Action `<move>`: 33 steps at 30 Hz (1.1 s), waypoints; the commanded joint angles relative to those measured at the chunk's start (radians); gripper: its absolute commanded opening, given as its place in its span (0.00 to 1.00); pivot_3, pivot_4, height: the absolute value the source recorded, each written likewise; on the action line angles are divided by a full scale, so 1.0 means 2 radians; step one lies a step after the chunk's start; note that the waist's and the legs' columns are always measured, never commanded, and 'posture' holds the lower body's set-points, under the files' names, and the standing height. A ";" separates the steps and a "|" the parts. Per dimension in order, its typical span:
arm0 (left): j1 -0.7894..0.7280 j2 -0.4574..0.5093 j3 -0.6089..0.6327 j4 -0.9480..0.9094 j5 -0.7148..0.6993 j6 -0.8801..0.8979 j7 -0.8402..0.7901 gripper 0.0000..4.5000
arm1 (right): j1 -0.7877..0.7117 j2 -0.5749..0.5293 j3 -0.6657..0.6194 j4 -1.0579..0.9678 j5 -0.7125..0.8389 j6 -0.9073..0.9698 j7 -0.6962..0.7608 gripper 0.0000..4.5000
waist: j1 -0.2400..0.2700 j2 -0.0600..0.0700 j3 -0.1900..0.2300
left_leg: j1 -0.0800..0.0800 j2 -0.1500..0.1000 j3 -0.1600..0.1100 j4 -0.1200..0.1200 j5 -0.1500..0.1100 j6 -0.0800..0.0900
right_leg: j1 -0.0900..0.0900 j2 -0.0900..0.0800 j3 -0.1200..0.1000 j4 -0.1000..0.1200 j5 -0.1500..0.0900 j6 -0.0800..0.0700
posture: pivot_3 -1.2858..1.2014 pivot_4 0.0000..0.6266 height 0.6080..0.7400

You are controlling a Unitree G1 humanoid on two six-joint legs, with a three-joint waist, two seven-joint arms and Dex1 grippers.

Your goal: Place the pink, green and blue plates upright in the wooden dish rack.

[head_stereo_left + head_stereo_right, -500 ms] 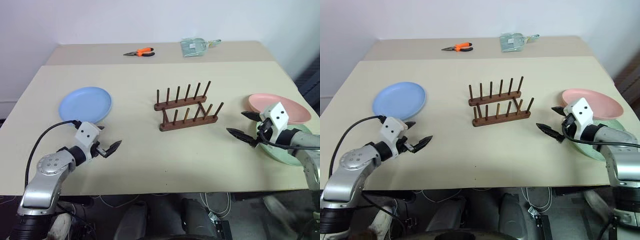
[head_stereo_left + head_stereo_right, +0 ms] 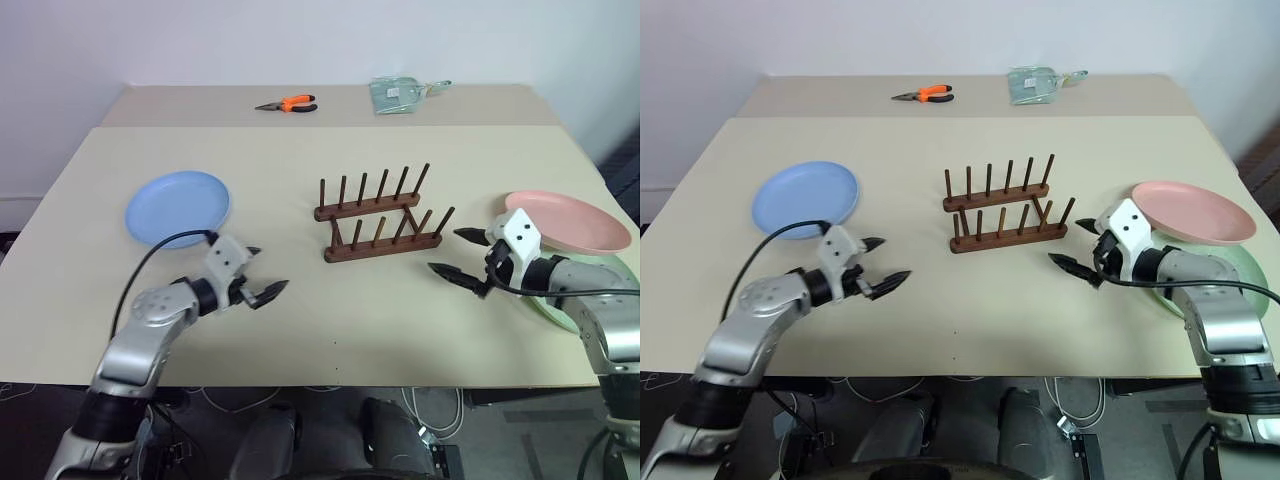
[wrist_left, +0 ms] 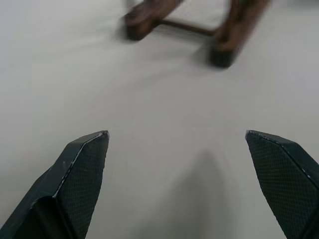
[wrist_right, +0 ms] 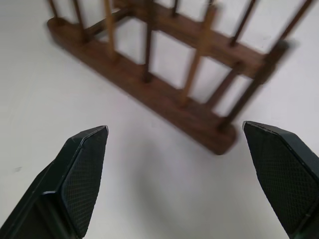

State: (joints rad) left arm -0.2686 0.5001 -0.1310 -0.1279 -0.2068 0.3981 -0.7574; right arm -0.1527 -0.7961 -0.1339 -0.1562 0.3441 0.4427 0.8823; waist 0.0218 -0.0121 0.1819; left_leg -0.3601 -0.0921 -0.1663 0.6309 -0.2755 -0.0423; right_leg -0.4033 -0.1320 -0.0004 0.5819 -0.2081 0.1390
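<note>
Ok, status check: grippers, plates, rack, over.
Left gripper and right gripper open, empty. Blue plate, pink plate, green plate flat on table; pink overlaps green. Wooden dish rack empty, nothing in the way.

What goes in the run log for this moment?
left claw: open, empty | right claw: open, empty | wooden dish rack: no plates

Left arm: rounded silver-grey metal shells, black joint rings, small dark screw holes on the elbow housing. White boxy wrist block with two dark dots. Black cable looping from the wrist. Left gripper: black tapered jaws, cross-hatched inner faces.

Right arm: same finish, black cable. Right gripper: identical.
</note>
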 commanded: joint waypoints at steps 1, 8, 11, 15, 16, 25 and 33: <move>-0.062 -0.017 -0.048 0.081 0.029 -0.035 -0.033 1.00 | 0.034 -0.003 -0.017 -0.083 0.023 0.036 -0.012 0.98 | 0.000 0.000 0.000 | 0.000 0.000 0.000 0.000 0.000 0.000 | 0.000 0.000 0.000 0.000 0.000 0.000 | 0.52 0.24 1.00; -0.201 -0.098 -0.086 0.319 0.066 -0.122 -0.066 1.00 | 0.121 0.025 -0.041 -0.207 0.036 0.077 -0.073 0.98 | 0.003 -0.001 -0.001 | 0.000 0.000 0.000 0.000 0.000 0.000 | 0.000 0.000 0.000 0.000 0.000 0.001 | 0.52 0.24 1.00; -0.220 -0.123 -0.079 0.369 0.064 -0.142 -0.076 1.00 | 0.137 0.034 -0.034 -0.229 0.030 0.081 -0.091 0.98 | 0.006 -0.002 -0.001 | 0.000 0.000 0.000 0.000 0.000 0.000 | 0.000 0.000 0.000 -0.001 0.001 0.002 | 0.52 0.24 1.00; -0.210 -0.134 -0.080 0.365 0.067 -0.151 -0.087 0.60 | 0.136 0.037 -0.020 -0.226 0.020 0.075 -0.099 1.00 | 0.009 -0.002 -0.001 | 0.000 0.000 0.000 0.000 0.000 0.000 | 0.000 0.000 0.000 -0.001 0.001 0.002 | 0.52 0.24 1.00; -0.202 -0.134 -0.083 0.353 0.069 -0.154 -0.090 0.51 | 0.133 0.036 -0.017 -0.221 0.020 0.073 -0.097 1.00 | 0.009 -0.002 -0.001 | 0.000 0.000 0.000 0.000 0.000 0.000 | 0.000 0.000 0.000 -0.001 0.001 0.002 | 0.52 0.24 1.00; -0.164 -0.082 -0.096 0.256 0.062 -0.189 -0.180 0.17 | 0.150 0.000 -0.020 -0.188 0.013 0.064 -0.059 1.00 | 0.008 -0.002 -0.001 | 0.000 0.000 0.000 0.000 0.000 0.000 | 0.000 0.000 0.000 -0.001 0.001 0.002 | 0.52 0.24 1.00; -0.181 -0.053 -0.086 0.290 0.064 -0.205 -0.220 0.59 | 0.172 -0.018 -0.035 -0.168 -0.003 0.052 -0.050 1.00 | 0.009 -0.002 -0.001 | 0.000 0.000 0.000 0.000 0.000 0.000 | 0.000 0.000 0.000 -0.001 0.001 0.002 | 0.52 0.24 1.00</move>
State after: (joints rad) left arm -0.6088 0.3854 -0.3196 0.4361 -0.0875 0.0072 -1.1998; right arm 0.1885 -0.8149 -0.1771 -0.4842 0.3493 0.5688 0.7771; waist 0.0399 -0.0159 0.1803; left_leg -0.3604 -0.0919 -0.1662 0.6311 -0.2757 -0.0417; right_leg -0.4029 -0.1316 -0.0012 0.5806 -0.2067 0.1422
